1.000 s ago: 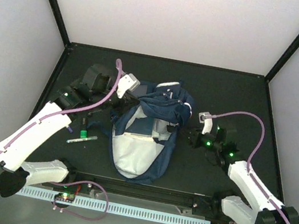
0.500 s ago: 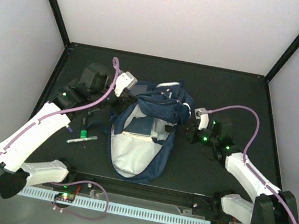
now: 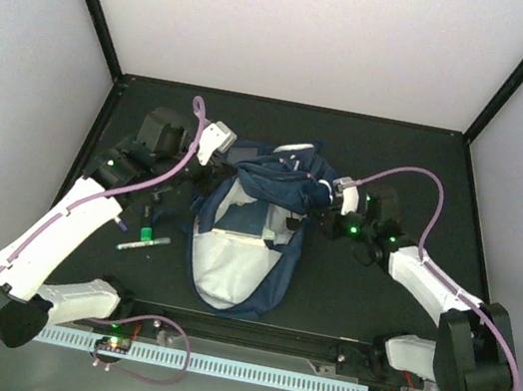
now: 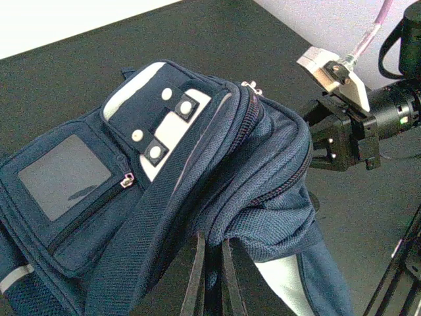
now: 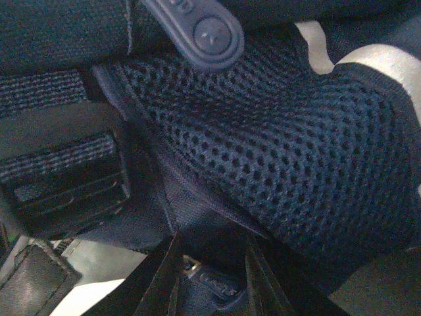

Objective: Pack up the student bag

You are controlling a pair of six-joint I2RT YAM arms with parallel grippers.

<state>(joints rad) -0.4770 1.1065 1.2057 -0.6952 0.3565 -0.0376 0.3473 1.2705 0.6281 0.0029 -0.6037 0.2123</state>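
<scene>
Our left gripper is drawn narrow. Its two thin fingers pinch a fold of navy cloth at the mouth of the student bag, on the side toward the counter's left edge. Our right gripper stands with its jaws partly apart at the bag's opposite side, toward the right edge. A ridge of fabric and what looks like a zip pull sit between its fingers, but we see no firm clamp on them. Just above runs the bag's mesh pocket.

The bag lies at the middle of the counter. Its top, with the white buckle patch, points toward the far edge and its base toward the near edge. The mouth gapes so the pale lining shows. A pen lies apart from it, toward the left edge.

We judge the bag soft and floppy: it sags where nothing holds it, so the mouth would likely slump shut unless both sides are held apart. It looks light and not fragile, and the woven cloth should give decent friction. We would take it by the stiffer parts, the zip-edged rim or a webbing strap. The loose mesh would stretch and slip. A thin single fold could pull out of narrow fingers, so a deeper bite on the seam seems safer.
</scene>
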